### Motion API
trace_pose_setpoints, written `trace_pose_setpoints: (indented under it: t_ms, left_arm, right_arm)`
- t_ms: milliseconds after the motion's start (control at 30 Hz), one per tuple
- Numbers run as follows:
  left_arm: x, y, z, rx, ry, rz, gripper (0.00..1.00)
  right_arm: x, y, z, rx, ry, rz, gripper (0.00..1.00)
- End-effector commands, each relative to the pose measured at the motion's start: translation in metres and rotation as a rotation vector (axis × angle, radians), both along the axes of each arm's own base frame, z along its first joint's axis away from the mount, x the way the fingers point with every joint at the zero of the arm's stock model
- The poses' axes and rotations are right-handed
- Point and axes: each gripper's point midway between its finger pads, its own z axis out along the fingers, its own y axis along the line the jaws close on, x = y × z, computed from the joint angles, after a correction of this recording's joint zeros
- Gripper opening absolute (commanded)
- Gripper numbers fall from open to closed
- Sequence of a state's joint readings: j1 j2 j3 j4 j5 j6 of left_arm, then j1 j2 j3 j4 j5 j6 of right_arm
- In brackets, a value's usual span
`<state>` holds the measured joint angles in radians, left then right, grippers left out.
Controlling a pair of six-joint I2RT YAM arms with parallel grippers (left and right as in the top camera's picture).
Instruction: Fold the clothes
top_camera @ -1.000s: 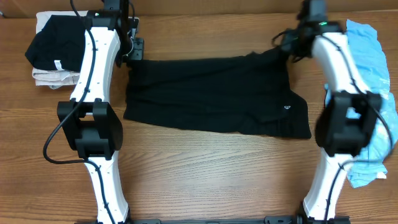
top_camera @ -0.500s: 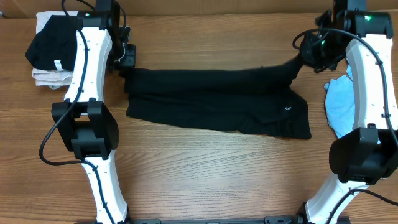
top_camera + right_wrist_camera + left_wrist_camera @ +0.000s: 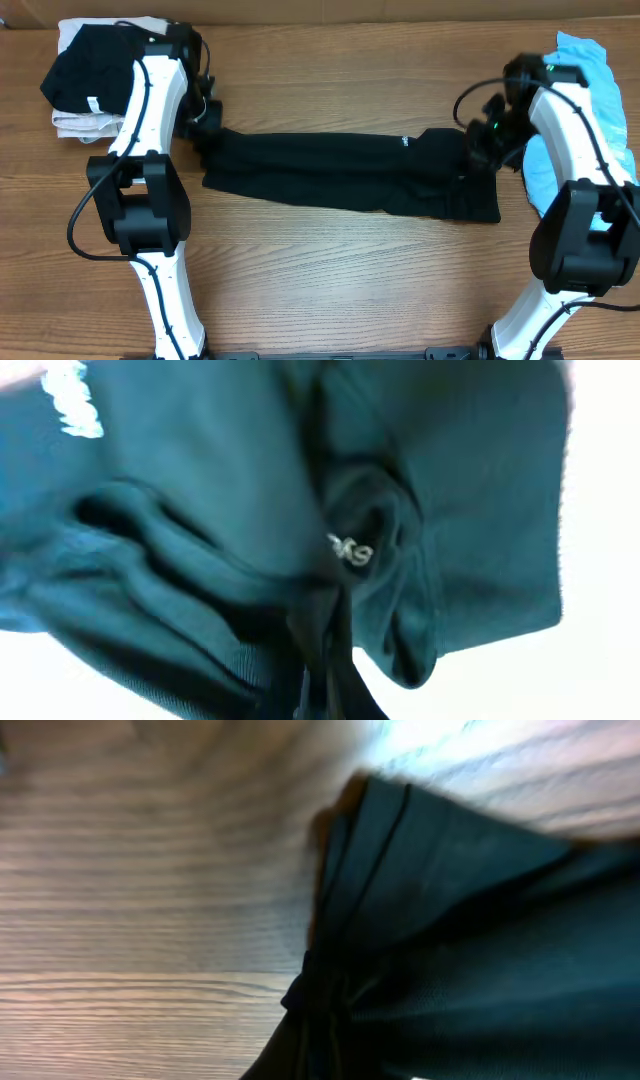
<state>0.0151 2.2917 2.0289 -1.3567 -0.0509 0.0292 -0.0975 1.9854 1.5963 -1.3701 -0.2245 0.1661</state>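
Note:
The black T-shirt (image 3: 345,172) lies as a long folded band across the middle of the table, with small white lettering near its top edge. My left gripper (image 3: 203,122) is shut on its far left corner; in the left wrist view the black cloth (image 3: 470,950) bunches into the hidden jaws. My right gripper (image 3: 480,140) is shut on its far right edge; the right wrist view shows gathered cloth (image 3: 250,530) with white lettering pinched at the bottom. A light blue shirt (image 3: 590,90) lies at the right, under my right arm.
A stack of folded cream and black pieces (image 3: 85,80) sits at the far left corner. Bare wood tabletop (image 3: 340,280) spreads in front of the T-shirt.
Both grippers have pulled the T-shirt's far edge toward the front, folding the cloth over itself into a narrower band. The right arm has moved toward the front, still over the blue shirt.

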Motion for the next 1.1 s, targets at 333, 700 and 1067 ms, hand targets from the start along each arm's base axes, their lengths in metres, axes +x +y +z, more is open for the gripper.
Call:
trace_pose_setpoints:
  t_ms: [333,700,1067]
  left_arm:
    - [-0.018,0.012,-0.014,0.018,0.066,0.018,1.00]
    - [-0.019,-0.028,0.044,-0.289,0.048,-0.102,1.00]
    - [-0.033,-0.031,0.124,-0.278,-0.099,-0.126,0.98]
  right_arm:
    - [-0.006,-0.006,-0.012,-0.027,-0.002,-0.045,0.38]
    - [0.022,-0.001,0.103,0.006,-0.243,-0.047,0.40]
    - [-0.020,0.016,0.230,0.039,-0.619,-0.028,0.46]
